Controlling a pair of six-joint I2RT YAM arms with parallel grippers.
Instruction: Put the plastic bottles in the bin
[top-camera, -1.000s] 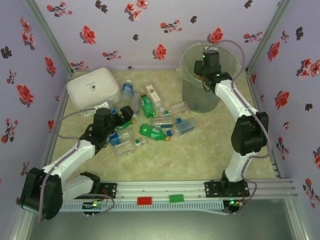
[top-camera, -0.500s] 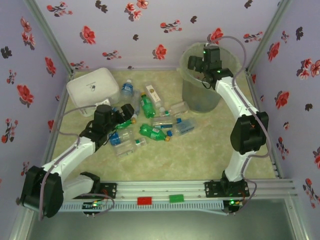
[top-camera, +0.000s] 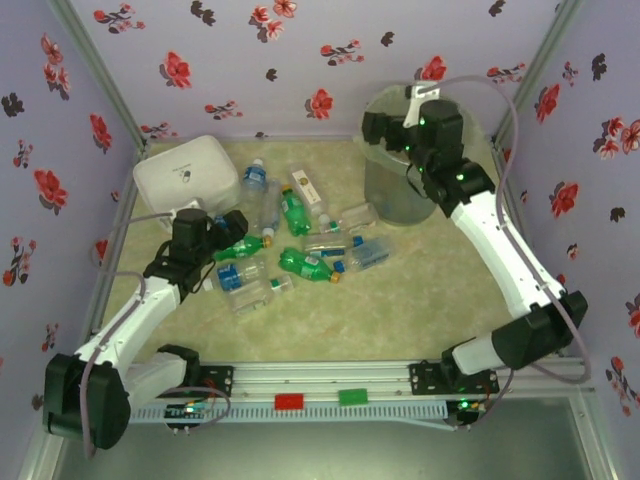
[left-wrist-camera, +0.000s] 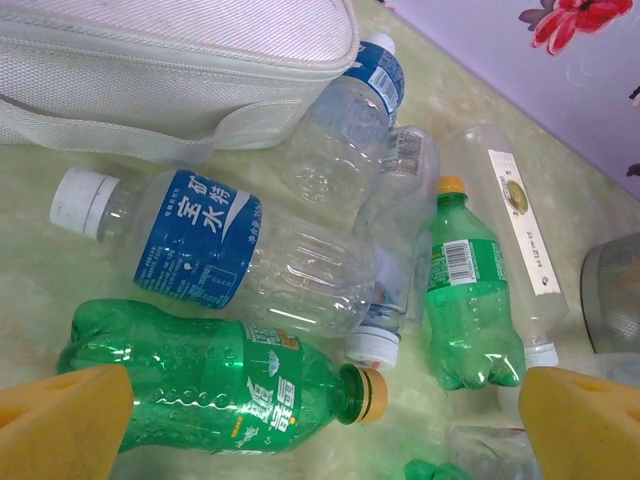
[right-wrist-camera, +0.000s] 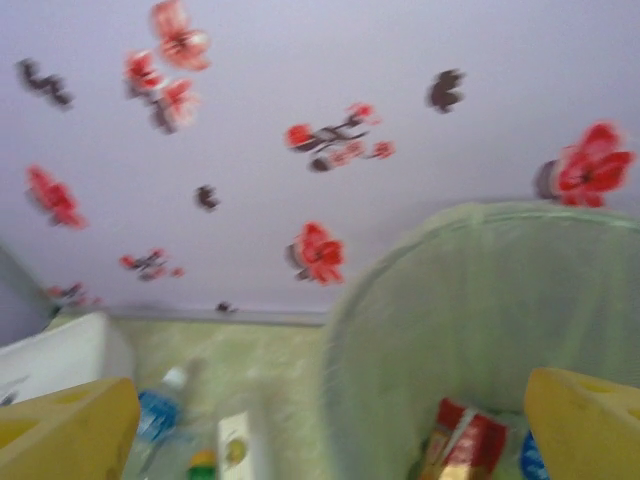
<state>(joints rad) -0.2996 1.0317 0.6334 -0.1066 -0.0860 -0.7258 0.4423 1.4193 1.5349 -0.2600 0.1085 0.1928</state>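
- The left gripper is hanging over the heap of plastic bottles with its jaws spread wide and nothing between them. The heap is lying mid-table, just beside the white box.
- The green bottle with the amber cap is lying nearest, its base by the left yellow pad — I am taking it as the next pick.
- Its long axis is running almost from pad to pad, so closing now would likely be pressing it end to end. Turning the wrist so the pads are crossing the body, near the label, looks the better grip.
- The clear bottle with the blue label is lying right against the green one, so a finger coming down on that side is risking landing on it or rolling both away.
- Thin empty plastic is probably going to dent and slip, so closing gently and lifting straight up seems wise.
- The right gripper is hovering at the near rim of the bin, jaws wide and empty. The bin is standing at the far right, right beside the heap, with a red-labelled thing lying in its bottom.
- Any carry needs to be clearing that tall rim and releasing over the middle of the mouth — not at the edge.
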